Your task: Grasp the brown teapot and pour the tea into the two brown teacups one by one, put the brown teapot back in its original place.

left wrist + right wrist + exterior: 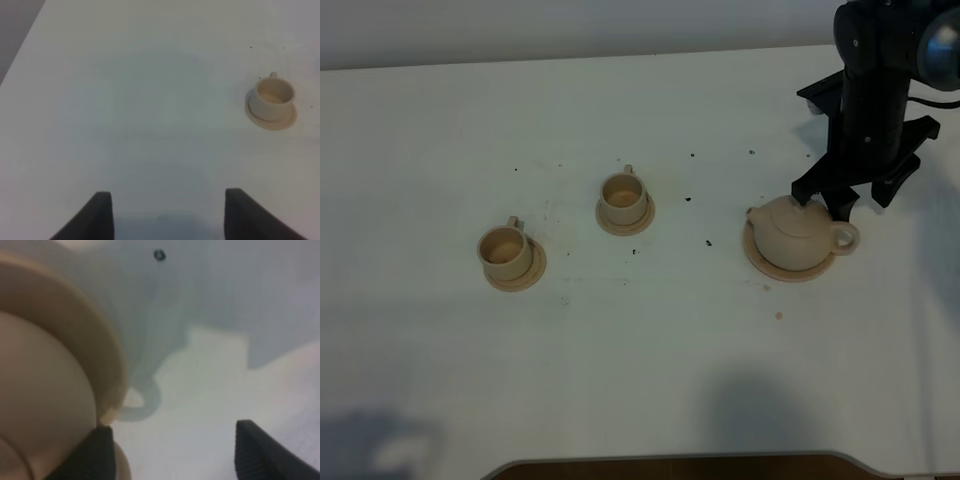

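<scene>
Exterior high: brown teapot (798, 232) on wide saucer (790, 276)

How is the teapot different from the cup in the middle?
The teapot is bigger and round with a lid; the middle cup is small, straight-sided and open on top. The teapot has a spout; the cup has none. Both are tan clay with a handle.

Teapot (35, 405) close up (blurred) on saucer (75, 325); right gripper (172, 427) fingers spread, one beside teapot.
</scene>
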Available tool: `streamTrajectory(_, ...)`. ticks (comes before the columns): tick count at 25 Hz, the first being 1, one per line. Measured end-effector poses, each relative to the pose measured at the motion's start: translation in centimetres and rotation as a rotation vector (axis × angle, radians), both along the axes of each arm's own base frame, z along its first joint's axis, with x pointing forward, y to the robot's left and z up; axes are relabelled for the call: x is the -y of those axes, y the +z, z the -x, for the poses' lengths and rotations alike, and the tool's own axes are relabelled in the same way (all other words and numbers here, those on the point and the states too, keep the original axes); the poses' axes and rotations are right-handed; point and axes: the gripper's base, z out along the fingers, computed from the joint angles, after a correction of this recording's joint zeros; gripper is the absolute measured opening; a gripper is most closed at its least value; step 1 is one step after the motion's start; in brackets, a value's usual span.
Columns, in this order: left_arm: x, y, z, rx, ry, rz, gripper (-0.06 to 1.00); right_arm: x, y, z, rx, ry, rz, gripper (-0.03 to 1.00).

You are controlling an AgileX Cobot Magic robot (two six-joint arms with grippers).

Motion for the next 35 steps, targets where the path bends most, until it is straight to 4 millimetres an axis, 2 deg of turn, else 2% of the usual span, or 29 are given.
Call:
streamTrajectory(5, 0.0, 0.0, 0.0, 0.0, 0.0, 0.0, 0.5, 0.5, -0.9, 1.5, -0.026, 0.007, 0.026, 0.54)
streamTrajectory(15, 0.0, 0.0, 0.0, 0.0, 0.0, -0.001, 0.5, 0.4, -0.6, 2.1, -0.028, -0.002, 0.041, 0.54)
streamTrajectory(20, 0.0, 0.0, 0.0, 0.0, 0.0, -0.001, 0.5, 0.7, -1.2, 3.4, -0.044, -0.003, 0.041, 0.54)
streamTrajectory(25, 0.0, 0.0, 0.0, 0.0, 0.0, -0.001, 0.5, 0.7, -0.7, 4.2, -0.027, -0.026, 0.012, 0.54)
streamTrajectory(35, 0.0, 0.0, 0.0, 0.0, 0.0, -0.001, 0.5, -1.7, -0.6, 5.1, -0.054, -0.01, -0.037, 0.54)
